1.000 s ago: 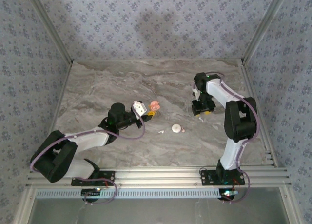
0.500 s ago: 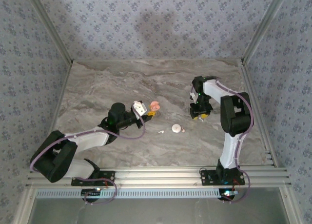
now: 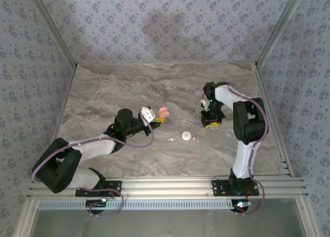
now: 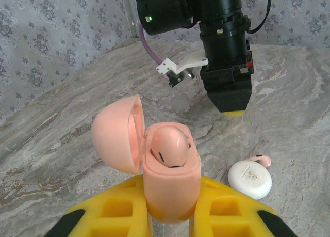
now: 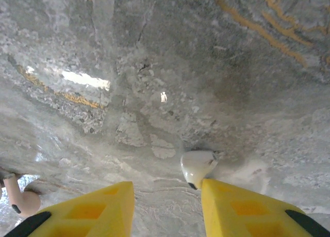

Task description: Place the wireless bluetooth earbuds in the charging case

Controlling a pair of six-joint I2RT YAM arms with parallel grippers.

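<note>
In the left wrist view, the left gripper (image 4: 170, 212) is clamped on the open pink charging case (image 4: 171, 183), low in the middle of the frame. One pink earbud (image 4: 167, 144) sits inside. In the right wrist view, the right gripper (image 5: 166, 189) has its fingers apart over the counter (image 5: 232, 66). A white earbud (image 5: 197, 166) lies at lower centre, touching the tip of the finger on the frame's right.

No readable text, brand, number or sign. White disc (image 4: 250, 178), just right of the pink case (image 4: 167, 170), has faint marks on top, too blurred to read. Small red patch (image 4: 250, 65) on the black arm (image 4: 221, 35) behind the pink case: illegible.
</note>
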